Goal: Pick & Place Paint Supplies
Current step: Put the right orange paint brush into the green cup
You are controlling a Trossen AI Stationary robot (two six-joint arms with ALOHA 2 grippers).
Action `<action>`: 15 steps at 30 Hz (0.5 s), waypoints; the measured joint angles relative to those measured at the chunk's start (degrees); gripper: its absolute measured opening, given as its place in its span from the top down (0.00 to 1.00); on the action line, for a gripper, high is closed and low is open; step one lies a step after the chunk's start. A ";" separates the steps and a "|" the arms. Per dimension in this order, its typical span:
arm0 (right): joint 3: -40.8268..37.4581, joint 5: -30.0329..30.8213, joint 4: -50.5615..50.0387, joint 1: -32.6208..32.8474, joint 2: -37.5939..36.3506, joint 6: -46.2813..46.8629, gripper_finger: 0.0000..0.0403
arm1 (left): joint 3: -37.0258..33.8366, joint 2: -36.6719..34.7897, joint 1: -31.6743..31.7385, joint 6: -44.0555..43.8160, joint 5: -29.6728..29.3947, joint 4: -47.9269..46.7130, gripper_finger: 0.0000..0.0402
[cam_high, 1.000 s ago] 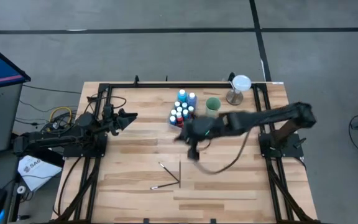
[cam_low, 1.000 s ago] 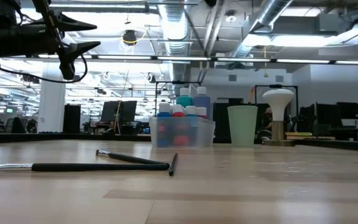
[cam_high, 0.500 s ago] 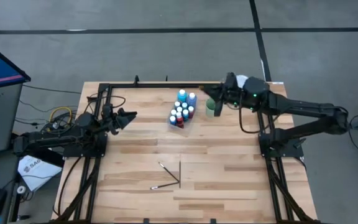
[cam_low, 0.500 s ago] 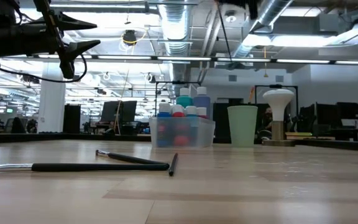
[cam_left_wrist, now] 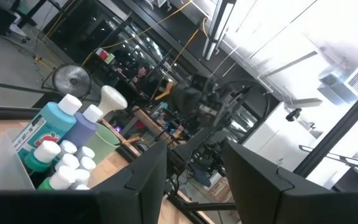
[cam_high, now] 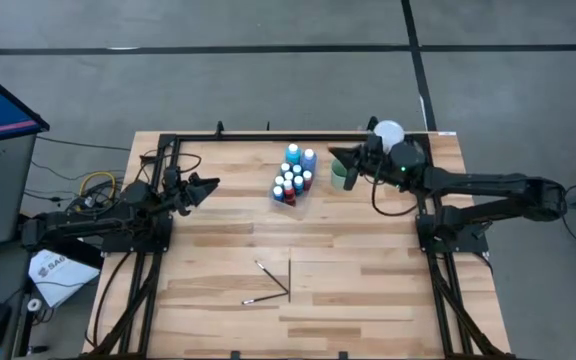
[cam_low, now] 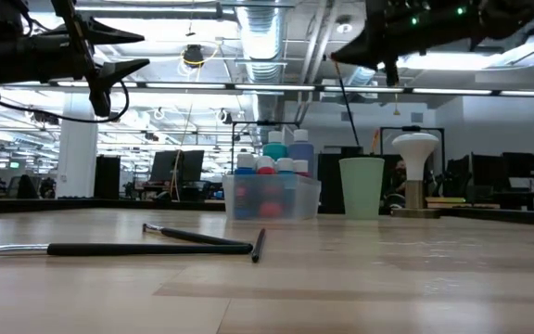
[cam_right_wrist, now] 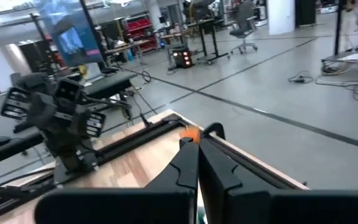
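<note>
Left of frame in the high view, the left gripper [cam_high: 211,184] hangs over the wooden worktop [cam_high: 368,280], fingers partly apart, nothing in them. Lower centre, three thin dark paintbrushes [cam_high: 273,283] lie loose on bare wood. Upper centre, the white-capped paint bottles [cam_high: 294,176] in blue, teal and red stand packed in the clear plastic tray [cam_low: 272,197]. Just right, the right gripper [cam_high: 336,155] sits above the pale green cup [cam_high: 341,173], fingers pinched on a thin dark paintbrush [cam_low: 348,100] slanting into it. Beside that stands a white lamp-shaped stand [cam_high: 386,136].
</note>
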 joint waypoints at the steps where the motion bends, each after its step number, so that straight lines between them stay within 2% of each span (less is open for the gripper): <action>1: -0.98 0.84 0.86 0.02 0.00 0.04 1.00 | 0.00 -0.01 0.02 0.00 -0.01 0.16 0.62; 7: -5.88 2.45 4.89 -1.65 -0.03 3.38 1.00 | 0.00 0.00 0.02 0.00 0.00 0.30 0.62; 15: -9.18 2.43 4.58 -2.23 0.00 7.51 1.00 | 0.00 -0.01 0.01 0.02 0.00 0.50 0.62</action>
